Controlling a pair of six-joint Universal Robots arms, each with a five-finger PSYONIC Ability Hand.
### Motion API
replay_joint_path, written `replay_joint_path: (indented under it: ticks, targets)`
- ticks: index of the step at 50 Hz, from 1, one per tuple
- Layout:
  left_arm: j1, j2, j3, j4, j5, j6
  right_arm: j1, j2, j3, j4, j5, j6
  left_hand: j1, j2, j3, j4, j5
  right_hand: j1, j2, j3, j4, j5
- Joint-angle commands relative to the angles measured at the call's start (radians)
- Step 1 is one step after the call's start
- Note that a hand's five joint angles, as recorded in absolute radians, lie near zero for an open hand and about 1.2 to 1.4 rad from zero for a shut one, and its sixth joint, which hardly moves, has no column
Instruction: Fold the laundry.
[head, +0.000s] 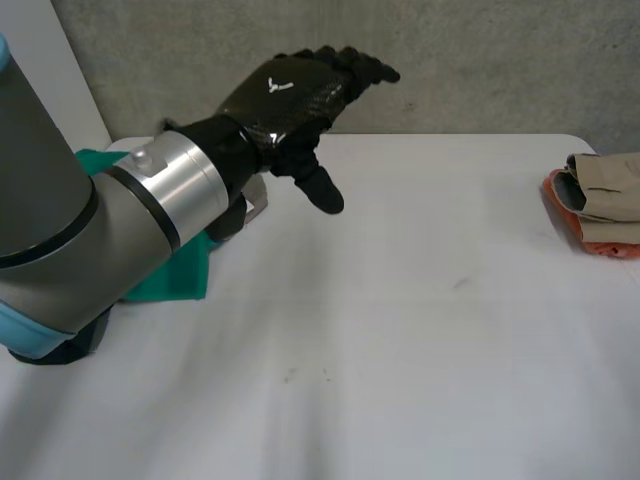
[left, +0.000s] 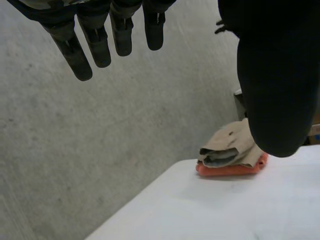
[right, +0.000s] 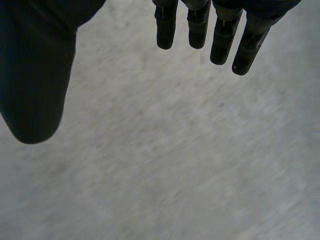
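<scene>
1. The left hand (head: 290, 95) hangs in the air over the counter (head: 400, 330), upper left-centre of the head view. Its fingers (left: 95, 45) are straight and loose, thumb stuck out apart, nothing held.
2. The right hand (right: 35, 75) is the same in its own wrist view: fingers straight, thumb wide, empty. There's just a rough grey surface (right: 175, 160) beyond it, so I can't say where it sits relative to the counter.
3. Laundry left to do, I reckon, is the green cloth (head: 175, 275), with a grey one and a black one beside it. It's at the left edge of the frame, lying on the counter, mostly under the left arm (head: 80, 250) and well back from that hand. Can't tell whether it's folded or loose.
4. Done pile is at the far right edge of the frame, approx. mid-height. The beige cloth (head: 608, 187) sits folded on top of the orange cloth (head: 600, 240), touching.
5. Step in hand, my guess, is fetching the green piece. To do it well:
   - Pull the left arm back off the cloth first, else it drags.
   - Come down on a free corner or edge, not the middle.
   - Slide it to the bare centre of the counter and lay it flat before any fold.
   - Bring the right hand in on the opposite corner so the edges line up.
   - Keep clear of the finished pile.
6. Count: 2 hands, both empty; 1 green cloth; 1 grey cloth; 1 black cloth; 2 folded cloths in 1 stack; 1 counter.
</scene>
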Motion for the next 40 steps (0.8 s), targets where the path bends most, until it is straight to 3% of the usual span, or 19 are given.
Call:
replay_joint_path:
  ticks: [1,8,15,20,25,31,35,36,38,40]
  targets:
    - [0.042,0.002,0.006,0.071,-0.054,0.004,0.343,-0.193,0.16,0.058,0.155,-0.014,0.009,-0.005,-0.012,-0.004,-0.023,-0.028,-0.047,-0.042,-0.063,-0.061]
    - [0.144,-0.015,0.007,0.128,-0.218,0.023,0.686,-0.26,0.338,0.306,0.261,-0.034,-0.011,-0.025,-0.032,-0.025,-0.043,-0.028,-0.047,-0.042,-0.063,-0.061]
    - [0.295,-0.158,0.024,0.182,-0.23,0.135,0.915,-0.207,0.442,0.542,0.406,-0.121,-0.015,-0.029,-0.036,-0.029,-0.047,-0.028,-0.047,-0.042,-0.063,-0.061]
    - [0.403,-0.279,0.032,0.186,-0.224,0.333,0.977,-0.162,0.499,0.589,0.489,-0.212,-0.015,-0.029,-0.036,-0.029,-0.047,-0.028,-0.047,-0.042,-0.063,-0.061]
    - [0.469,-0.405,0.07,0.191,-0.229,0.517,0.974,-0.162,0.585,0.578,0.499,-0.249,-0.015,-0.029,-0.036,-0.029,-0.047,-0.028,-0.047,-0.042,-0.063,-0.061]
    - [0.535,-0.524,0.139,0.183,-0.224,0.553,0.97,-0.162,0.64,0.566,0.496,-0.251,0.024,0.01,0.003,0.01,-0.008,-0.028,-0.047,-0.042,-0.063,-0.061]
    - [0.544,-0.568,0.167,0.154,-0.2,0.553,0.966,-0.162,0.661,0.555,0.497,-0.252,0.346,0.332,0.325,0.332,0.314,-0.028,-0.047,-0.042,-0.063,-0.061]
    - [0.546,-0.571,0.17,0.143,-0.181,0.551,0.958,-0.162,0.669,0.549,0.497,-0.252,0.69,0.676,0.669,0.676,0.658,-0.028,-0.047,-0.042,-0.063,-0.061]
    - [0.544,-0.569,0.17,0.139,-0.172,0.551,0.949,-0.162,0.675,0.541,0.497,-0.252,1.12,1.106,1.099,1.106,1.088,-0.028,-0.047,-0.042,-0.063,-0.061]
    - [0.529,-0.56,0.168,0.14,-0.173,0.548,0.934,-0.164,0.68,0.535,0.496,-0.252,1.207,1.193,1.186,1.193,1.175,-0.028,-0.047,-0.042,-0.063,-0.061]
